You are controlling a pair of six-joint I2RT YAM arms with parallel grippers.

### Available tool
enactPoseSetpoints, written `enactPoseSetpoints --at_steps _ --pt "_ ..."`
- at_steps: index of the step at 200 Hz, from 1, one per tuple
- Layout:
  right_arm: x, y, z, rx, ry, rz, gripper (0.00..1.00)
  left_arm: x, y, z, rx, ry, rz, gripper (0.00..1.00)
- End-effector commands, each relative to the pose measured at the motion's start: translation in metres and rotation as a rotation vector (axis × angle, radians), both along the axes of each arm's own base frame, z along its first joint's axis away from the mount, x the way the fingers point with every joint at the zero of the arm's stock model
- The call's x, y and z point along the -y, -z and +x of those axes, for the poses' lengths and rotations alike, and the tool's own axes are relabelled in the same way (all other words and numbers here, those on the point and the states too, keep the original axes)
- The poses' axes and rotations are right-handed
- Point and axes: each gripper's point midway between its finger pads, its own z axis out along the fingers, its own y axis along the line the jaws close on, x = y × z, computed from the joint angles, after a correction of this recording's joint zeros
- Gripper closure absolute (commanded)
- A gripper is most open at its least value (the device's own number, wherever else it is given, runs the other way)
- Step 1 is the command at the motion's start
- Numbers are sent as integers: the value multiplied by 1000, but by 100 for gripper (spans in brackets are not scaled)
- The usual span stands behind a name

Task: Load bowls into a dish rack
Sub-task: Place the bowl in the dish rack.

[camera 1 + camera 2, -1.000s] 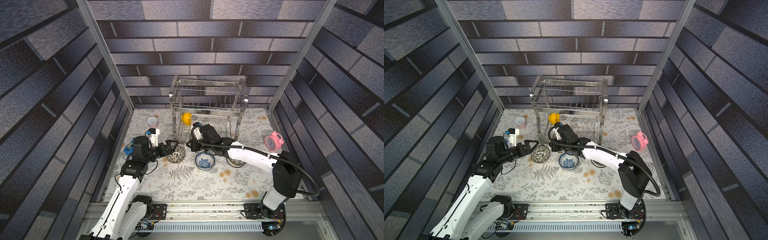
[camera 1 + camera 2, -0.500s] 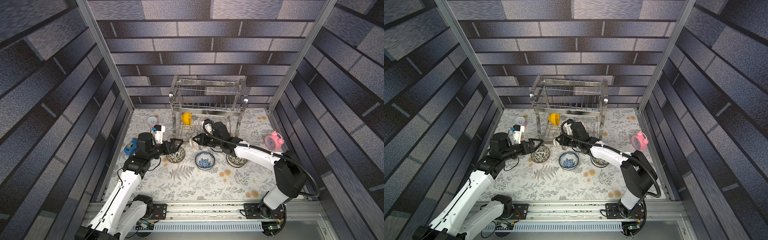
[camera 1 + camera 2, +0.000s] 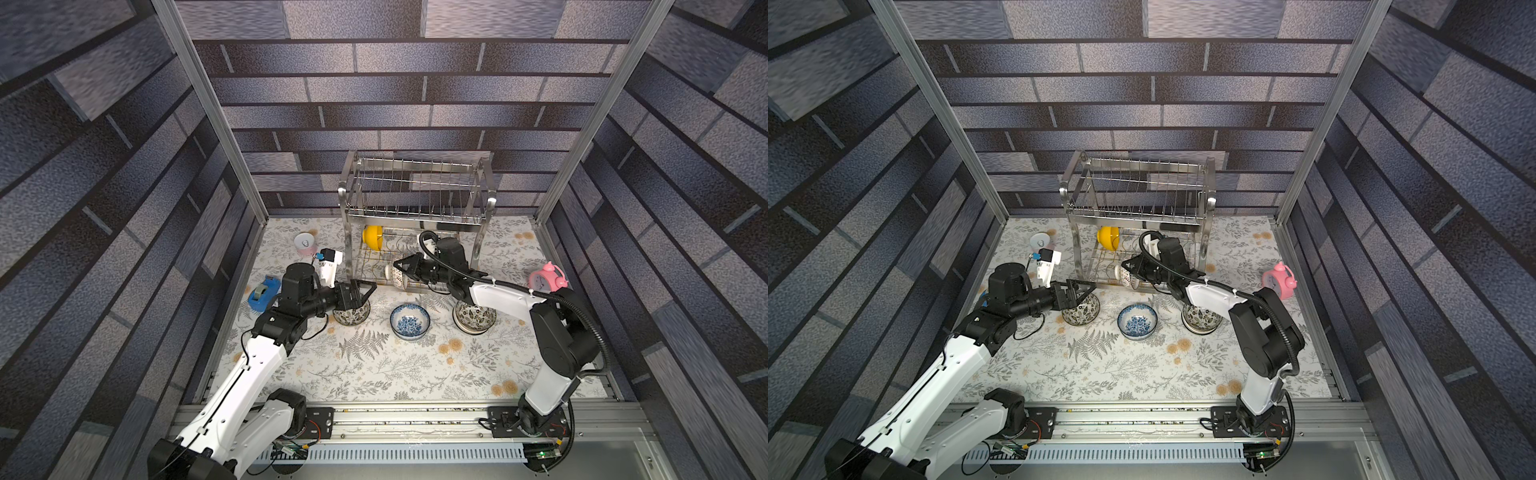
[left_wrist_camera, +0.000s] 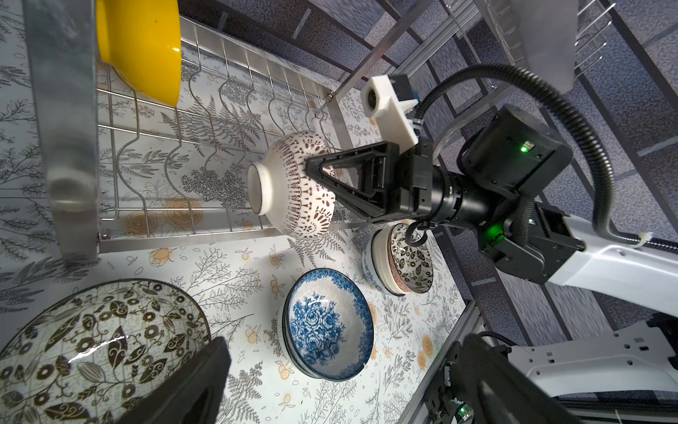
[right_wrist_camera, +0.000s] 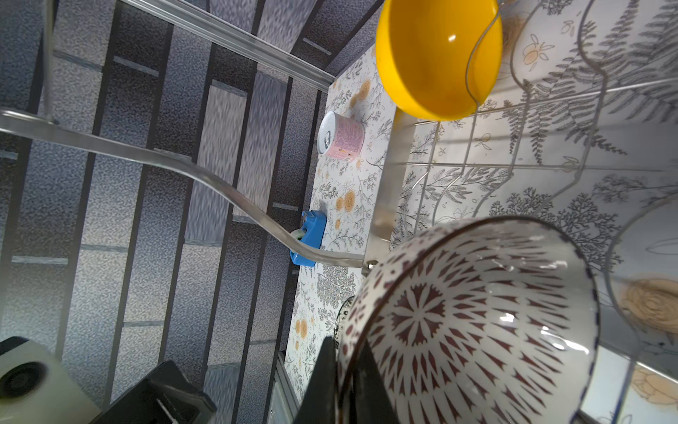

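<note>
Only the right arm has pressed forward since a second ago: the right wrist has swung in closer to the dish rack (image 3: 347, 241), and the left has hardly moved over the bench (image 3: 374, 365)! Right jaws are pinched tight on the rim of the maroon-patterned bowl (image 4: 293, 191), carrying it tipped on edge, foot leading, right over the front wires of the lower tier. Whether it has seated in a slot, I cannot tell. Just beyond those jaws, deeper in the same tier, the yellow bowl (image 3: 372, 237) already stands on edge, so that's one home, and the upper tier is bare. Left jaws gape wide, holding nothing, poised directly above the leaf-patterned bowl (image 3: 351, 316), which looks like the next pick. Further out, between the two sets of jaws, sits the blue-and-white bowl (image 3: 409, 322), and beneath the right forearm is a nested stack of bowls (image 3: 473, 322), all waiting on the bench. Early days by my reckoning, with most of the load left to rack.
</note>
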Motion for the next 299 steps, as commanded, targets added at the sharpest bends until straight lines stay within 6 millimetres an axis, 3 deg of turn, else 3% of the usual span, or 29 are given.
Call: enactPoseSetpoints --at_steps 1,139,150,152,156,214,299 --pt "-8 -36 14 74 -11 102 100 3 -12 0 48 21 10 0" --pt "-5 -29 83 49 49 197 100 3 2 0 29 5 31 0" --pt "-5 -37 89 57 53 220 100 4 1 1 31 5 31 0" --pt "-6 -25 92 38 58 211 100 4 2 1 30 4 32 0" --pt "-6 -21 95 34 63 212 100 4 2 0 30 5 33 0" --pt "-16 -21 129 23 77 256 100 6 8 1 15 11 44 0" --pt "-6 -6 165 12 131 254 100 11 8 3 0 18 61 0"
